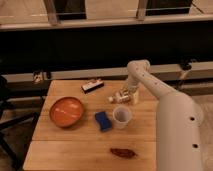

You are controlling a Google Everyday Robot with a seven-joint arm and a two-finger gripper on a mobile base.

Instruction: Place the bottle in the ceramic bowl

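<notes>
A wooden table [75, 145] is filling the lower view. A translucent white cup [122, 116] is standing near its centre. A blue sponge [103, 121] is lying at the cup's nine o'clock, a dark flat box [93, 86] at eleven o'clock, a dark reddish object [123, 152] at six o'clock.

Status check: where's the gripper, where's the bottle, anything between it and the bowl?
Gripper open, down at the bottle, no lift yet. Bottle lying on the table, far side. Ceramic bowl empty, at left. Blue sponge and cup near the path.
</notes>
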